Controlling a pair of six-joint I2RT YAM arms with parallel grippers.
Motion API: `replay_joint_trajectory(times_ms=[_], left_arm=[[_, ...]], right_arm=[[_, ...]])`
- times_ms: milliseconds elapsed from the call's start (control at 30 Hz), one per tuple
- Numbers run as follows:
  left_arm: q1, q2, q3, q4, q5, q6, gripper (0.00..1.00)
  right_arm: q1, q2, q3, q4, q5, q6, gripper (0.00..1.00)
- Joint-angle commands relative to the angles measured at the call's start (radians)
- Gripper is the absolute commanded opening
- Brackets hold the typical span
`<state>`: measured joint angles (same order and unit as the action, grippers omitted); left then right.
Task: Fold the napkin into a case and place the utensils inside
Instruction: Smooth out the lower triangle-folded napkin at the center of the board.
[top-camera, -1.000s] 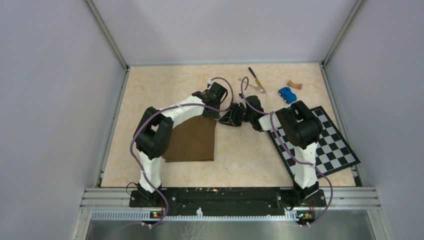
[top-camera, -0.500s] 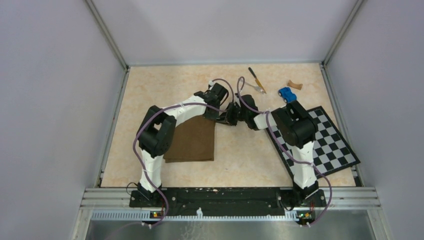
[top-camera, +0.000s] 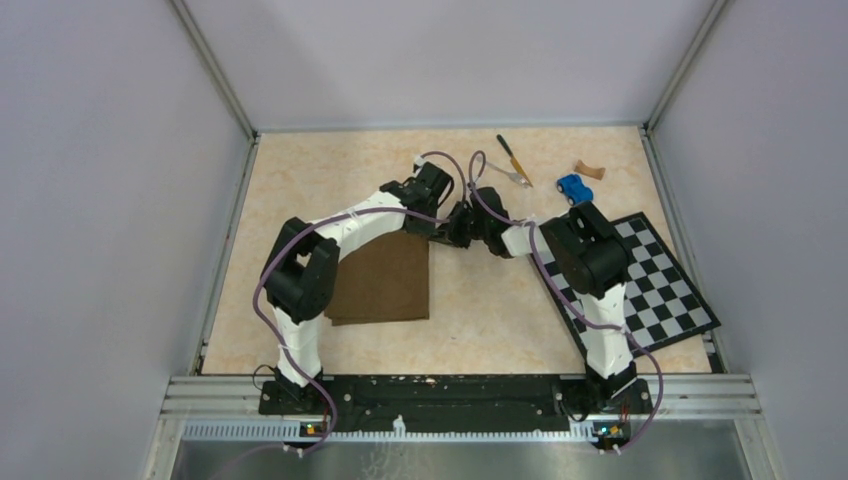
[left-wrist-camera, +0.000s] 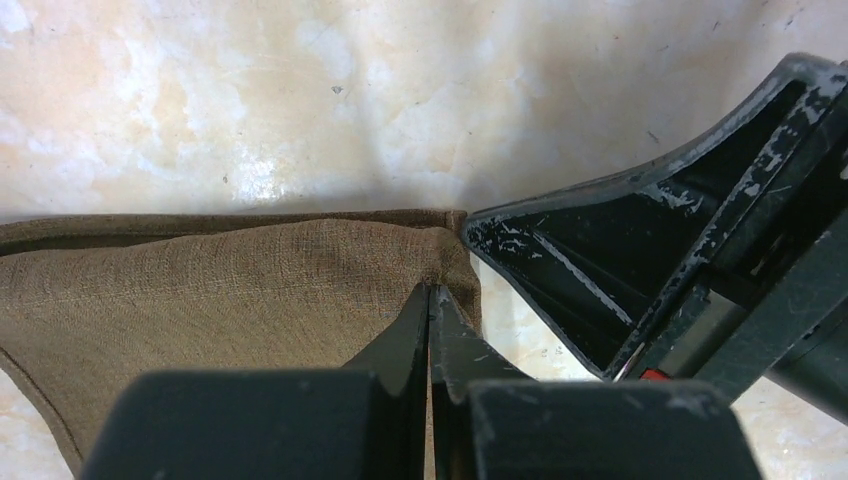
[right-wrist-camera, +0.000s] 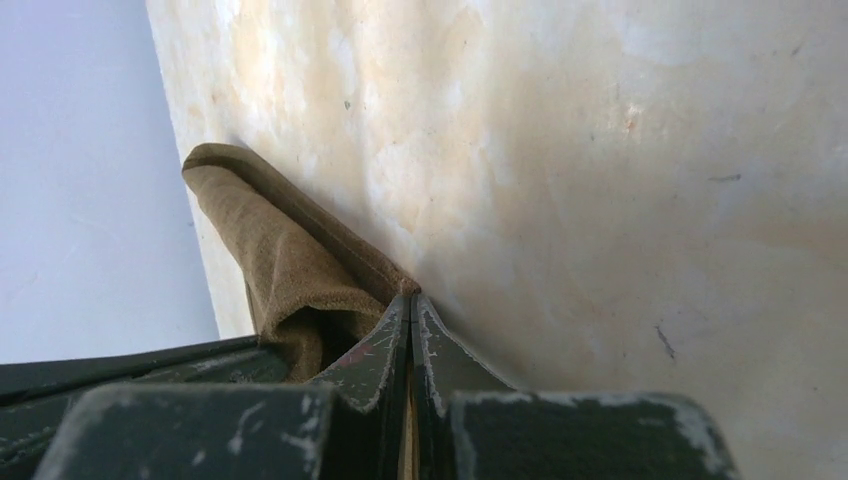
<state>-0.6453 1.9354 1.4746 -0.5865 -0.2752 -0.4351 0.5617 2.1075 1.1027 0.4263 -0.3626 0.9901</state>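
Folded napkin (top-camera: 385, 285) lying left of centre, long axis running near-to-far. Clenching its far right corner: left gripper (left-wrist-camera: 430, 300) and right gripper (right-wrist-camera: 410, 310), tips crowding together. Beyond, far right, close together: knife (top-camera: 513, 158), fork (top-camera: 510, 176); right arm nearer. Blue car (top-camera: 573, 187), checkered board (top-camera: 650, 290) sitting aside, not obstructing.

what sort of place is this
Probably a robot lab test cell: plain walls box in the table, a left arm and right arm are bolted at its near edge, and a checkered board lies on it.
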Motion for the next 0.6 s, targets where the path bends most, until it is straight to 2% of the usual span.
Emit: replay_joint_trajectory(times_ms=[0, 400, 467, 567], left_arm=[[-0.008, -0.033, -0.009, 0.019, 0.016, 0.017, 0.0], [-0.008, 0.069, 0.059, 0.024, 0.024, 0.036, 0.0], [-0.007, 0.089, 0.084, 0.001, 0.017, 0.036, 0.03], [-0.007, 0.085, 0.099, -0.007, 0.028, 0.042, 0.13]], right_arm=[[0.005, 0.033, 0.026, -0.055, 0.102, -0.049, 0.0], [0.004, 0.062, 0.067, 0.001, 0.069, -0.087, 0.0], [0.003, 0.061, 0.079, -0.013, 0.069, -0.095, 0.0], [-0.01, 0.032, 0.082, -0.049, 0.053, -0.122, 0.0]])
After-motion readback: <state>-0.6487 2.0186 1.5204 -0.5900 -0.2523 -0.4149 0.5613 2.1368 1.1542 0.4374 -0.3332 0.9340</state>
